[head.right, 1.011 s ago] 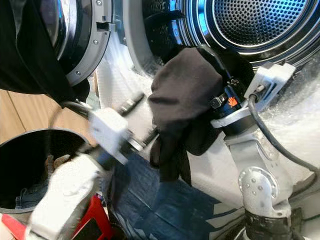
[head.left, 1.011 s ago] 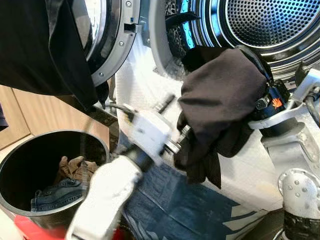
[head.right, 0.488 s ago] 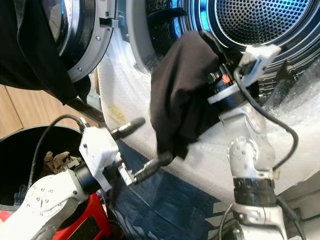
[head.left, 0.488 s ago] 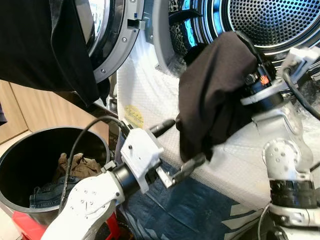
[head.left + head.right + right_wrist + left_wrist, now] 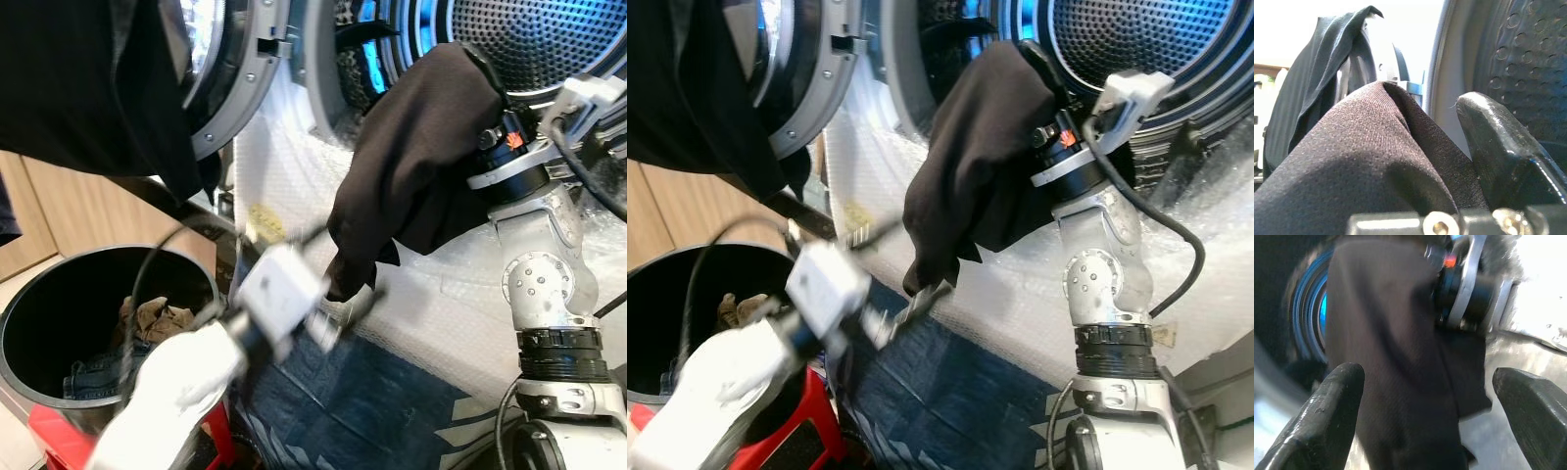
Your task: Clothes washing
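One black garment (image 5: pixel 421 166) drapes the right gripper (image 5: pixel 1449 161), hiding one finger; grip state unclear. Left gripper (image 5: pixel 1430 421), blurred, fingers spread, below the cloth. One bin (image 5: pixel 39 304).

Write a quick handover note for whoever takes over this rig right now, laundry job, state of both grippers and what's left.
Right gripper: raised at the washing machine drum, draped with the black garment; whether it is clamped cannot be told.
Left gripper: open, fingers spread on either side of the garment's hanging lower edge, not yet gripping.
Another black garment hangs over the open washer door.
Black laundry bin at lower left holds jeans and a tan cloth.
Done: garment lifted to the opening.
Left: push it inside, then load the rest.
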Robot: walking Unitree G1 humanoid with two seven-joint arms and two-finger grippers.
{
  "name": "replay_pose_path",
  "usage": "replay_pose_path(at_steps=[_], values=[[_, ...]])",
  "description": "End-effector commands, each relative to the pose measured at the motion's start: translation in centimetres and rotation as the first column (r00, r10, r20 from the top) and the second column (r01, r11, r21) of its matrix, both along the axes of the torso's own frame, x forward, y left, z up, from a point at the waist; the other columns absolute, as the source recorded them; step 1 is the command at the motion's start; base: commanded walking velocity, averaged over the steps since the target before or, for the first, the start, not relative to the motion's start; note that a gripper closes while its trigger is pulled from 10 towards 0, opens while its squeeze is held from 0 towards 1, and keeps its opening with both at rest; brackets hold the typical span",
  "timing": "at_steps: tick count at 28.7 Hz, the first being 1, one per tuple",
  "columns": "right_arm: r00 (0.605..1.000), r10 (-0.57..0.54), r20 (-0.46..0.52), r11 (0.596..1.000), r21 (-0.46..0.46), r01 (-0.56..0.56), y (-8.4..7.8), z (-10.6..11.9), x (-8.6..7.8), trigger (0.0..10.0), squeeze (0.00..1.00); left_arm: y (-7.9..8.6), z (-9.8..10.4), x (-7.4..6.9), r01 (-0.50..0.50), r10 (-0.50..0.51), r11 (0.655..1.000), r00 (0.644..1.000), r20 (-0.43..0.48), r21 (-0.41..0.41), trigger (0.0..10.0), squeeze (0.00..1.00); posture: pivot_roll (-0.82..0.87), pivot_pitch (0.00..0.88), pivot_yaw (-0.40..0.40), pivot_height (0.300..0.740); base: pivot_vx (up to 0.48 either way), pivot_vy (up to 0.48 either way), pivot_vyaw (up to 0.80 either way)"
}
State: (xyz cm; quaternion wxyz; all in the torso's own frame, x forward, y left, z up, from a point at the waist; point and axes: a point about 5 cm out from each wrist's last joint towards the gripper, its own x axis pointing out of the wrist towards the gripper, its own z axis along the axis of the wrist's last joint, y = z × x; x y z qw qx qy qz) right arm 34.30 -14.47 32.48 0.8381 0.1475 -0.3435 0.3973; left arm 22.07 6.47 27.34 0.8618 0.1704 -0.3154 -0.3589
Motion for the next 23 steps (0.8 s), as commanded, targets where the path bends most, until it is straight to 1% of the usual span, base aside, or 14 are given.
replay_pose_path(at_steps=[1,2,5,7,8,9,11,12,16,17,18,23], values=[[0.999,-0.023,0.032,1.000,0.019,0.022,-0.9,0.6,-0.3,10.0,0.00,-0.5,-0.3,-0.1,0.022,-0.022,1.000,1.000,-0.006,0.019,10.0,0.00,0.22,0.046,-0.188,0.740,0.000,0.000,0.00],[0.999,-0.042,0.024,0.999,0.018,0.041,-1.1,0.4,-0.2,10.0,0.00,-0.8,-0.4,-0.2,0.041,-0.041,0.999,0.999,-0.007,0.035,10.0,0.00,0.21,0.044,-0.183,0.740,0.000,0.000,0.00],[0.998,-0.051,0.019,0.998,0.021,0.051,-1.2,0.3,-0.2,10.0,0.00,-0.9,-0.5,-0.2,0.048,-0.048,0.997,0.999,0.002,0.055,10.0,0.00,0.21,0.045,-0.183,0.740,0.000,0.000,0.00],[0.998,-0.055,0.018,0.998,0.025,0.054,-1.3,0.1,-0.5,10.0,0.00,-1.2,-0.7,0.3,0.022,-0.028,0.994,0.998,0.051,0.107,10.0,0.00,0.21,0.042,-0.183,0.740,0.000,0.000,0.00],[0.999,-0.036,0.017,0.999,0.029,0.036,-1.2,-0.1,-0.9,10.0,0.00,-1.3,-0.7,1.0,-0.018,0.008,0.993,0.996,0.086,0.120,10.0,0.00,0.20,0.045,-0.180,0.740,0.000,0.000,0.00],[1.000,-0.018,0.017,0.999,0.032,0.018,-1.1,-0.4,-1.2,10.0,0.00,-1.4,-0.7,1.7,-0.051,0.038,0.992,0.994,0.106,0.119,10.0,0.00,0.21,0.044,-0.180,0.740,0.000,0.000,0.00],[1.000,0.004,0.009,1.000,0.026,-0.005,-0.8,-1.0,-1.7,10.0,0.00,-1.6,-0.4,3.3,-0.100,0.088,0.991,0.987,0.132,0.086,10.0,0.00,0.20,0.042,-0.181,0.740,0.000,0.000,0.00],[1.000,0.005,0.006,1.000,0.025,-0.005,-0.7,-1.1,-1.8,10.0,0.00,-1.6,-0.4,3.5,-0.103,0.091,0.991,0.986,0.136,0.082,10.0,0.00,0.19,0.041,-0.179,0.740,0.000,0.000,0.00],[1.000,0.001,0.008,1.000,0.026,-0.002,-0.9,-1.0,-2.1,10.0,0.00,-1.6,-0.2,3.7,-0.104,0.090,0.991,0.984,0.152,0.085,10.0,0.00,0.18,0.041,-0.172,0.740,0.000,0.000,0.00],[1.000,0.000,0.010,1.000,0.025,0.000,-0.9,-0.9,-2.3,10.0,0.00,-1.6,-0.2,3.7,-0.099,0.085,0.991,0.984,0.157,0.084,2.7,0.00,0.17,0.042,-0.171,0.740,0.000,0.000,0.00],[1.000,-0.001,0.011,1.000,0.024,0.001,-1.0,-0.9,-2.4,10.0,0.00,-1.6,-0.2,3.7,-0.094,0.080,0.992,0.984,0.160,0.082,0.0,0.00,0.17,0.042,-0.170,0.740,0.000,0.000,0.00],[1.000,0.011,0.003,1.000,0.022,-0.011,-0.8,-1.0,-2.9,10.0,0.00,-1.6,-0.3,4.0,-0.081,0.071,0.995,0.984,0.166,0.055,0.0,0.00,0.18,0.043,-0.169,0.740,0.000,0.000,0.00]])
